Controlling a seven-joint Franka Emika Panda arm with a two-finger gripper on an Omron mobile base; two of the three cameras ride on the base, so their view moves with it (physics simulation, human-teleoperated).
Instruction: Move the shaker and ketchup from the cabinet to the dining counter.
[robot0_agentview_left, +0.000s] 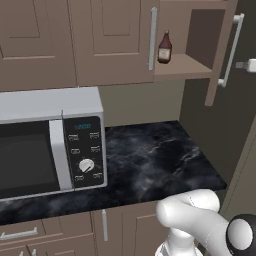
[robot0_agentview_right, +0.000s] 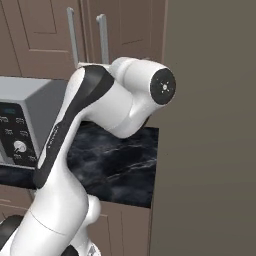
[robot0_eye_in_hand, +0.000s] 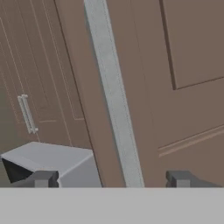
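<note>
The cabinet fills the wall, one door swung open at the right. Below it sits the microwave on the black worktop. The arm's elbow bulks large in the right base view. In the hand view the gripper is spread wide and empty, its tips straddling the door's upright silver handle without touching it. The ketchup stands upright on the open shelf, behind the door from the hand, so the reach must go around the door's edge. The shaker I can't make out; the shelf's depths are hidden.
</note>
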